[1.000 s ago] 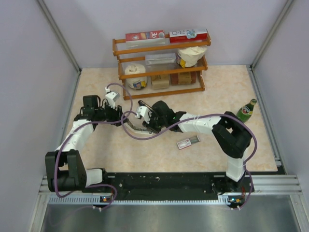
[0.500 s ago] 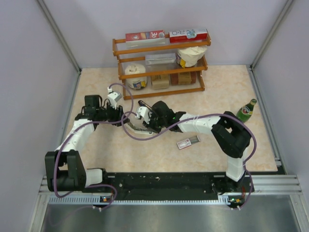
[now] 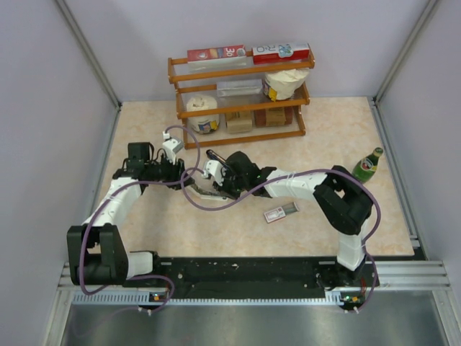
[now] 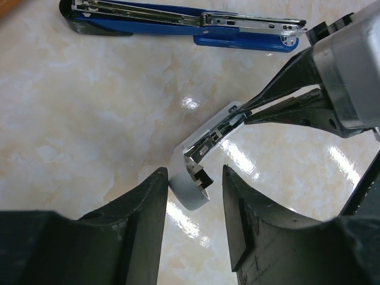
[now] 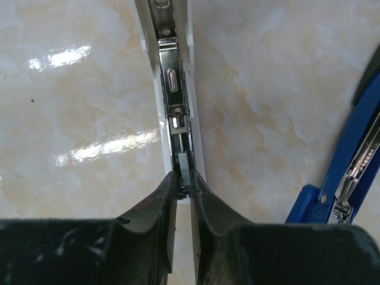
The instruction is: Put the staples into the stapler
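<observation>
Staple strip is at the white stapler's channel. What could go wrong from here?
The right gripper pinches the staple strip between its jaws at the narrow channel of the white stapler; a slight tilt might jam or drop it.
The left gripper only straddles that stapler's rounded end, jaws apart with a gap on one side, so a push may slide it.
The open blue stapler lies close by and might get bumped.

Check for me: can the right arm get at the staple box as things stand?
Probably yes, once freed. The staple box lies uncovered on the table beside the right forearm. But the right gripper is pinched on a staple strip in the white stapler, so it must let go first.
</observation>
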